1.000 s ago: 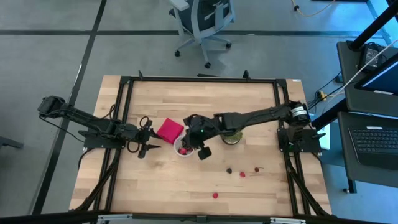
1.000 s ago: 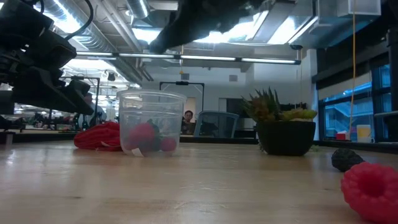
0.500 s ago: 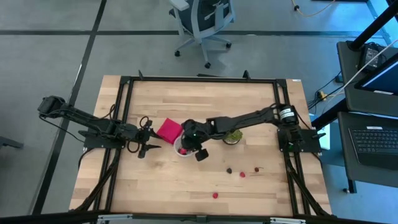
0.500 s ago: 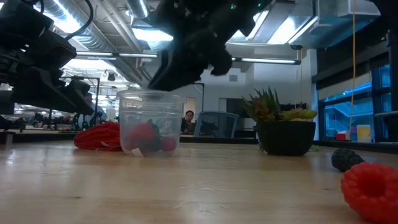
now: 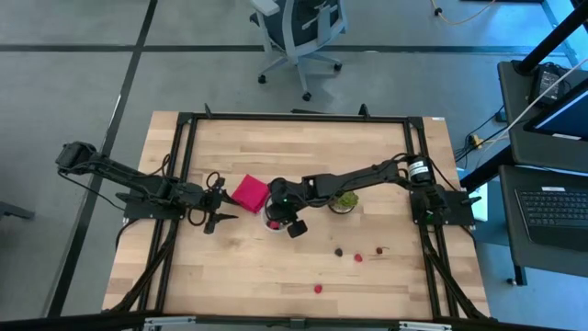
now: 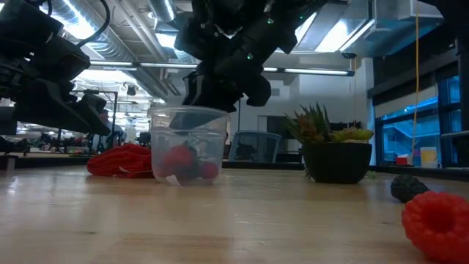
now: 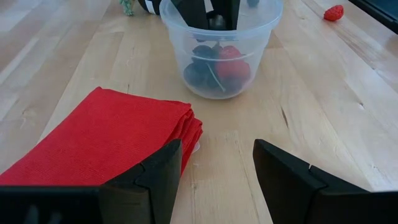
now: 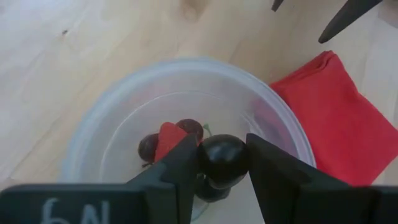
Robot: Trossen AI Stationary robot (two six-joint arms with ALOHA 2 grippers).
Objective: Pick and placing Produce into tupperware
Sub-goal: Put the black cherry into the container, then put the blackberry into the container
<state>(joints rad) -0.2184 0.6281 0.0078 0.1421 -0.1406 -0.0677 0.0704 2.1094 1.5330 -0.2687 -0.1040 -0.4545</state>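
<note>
The tupperware is a clear round cup standing on the wood, with red and dark fruits inside. In the high view my right arm covers most of it. My right gripper reaches down into the cup's mouth, shut on a dark cherry. My left gripper is open and waits left of the cup, over the red napkin's corner. More produce lies loose on the table: a dark berry, red ones, and a stemmed one. My right gripper pinches the dark cherry between its two fingers, which come from above and point down. The cherry is lifted clear, hanging inside the cup's rim above the fruits on the bottom. Whether a finger touches the cup wall cannot be told.
A folded red napkin lies just left of the cup and behind it. A spiky green potted plant stands to the cup's right, under my right arm. In the low view a raspberry and a dark berry lie near the camera.
My right gripper has moved toward the table's left and down, from above the cup into its mouth, still shut on the dark cherry. The cup has slid a little toward the table's right.
</note>
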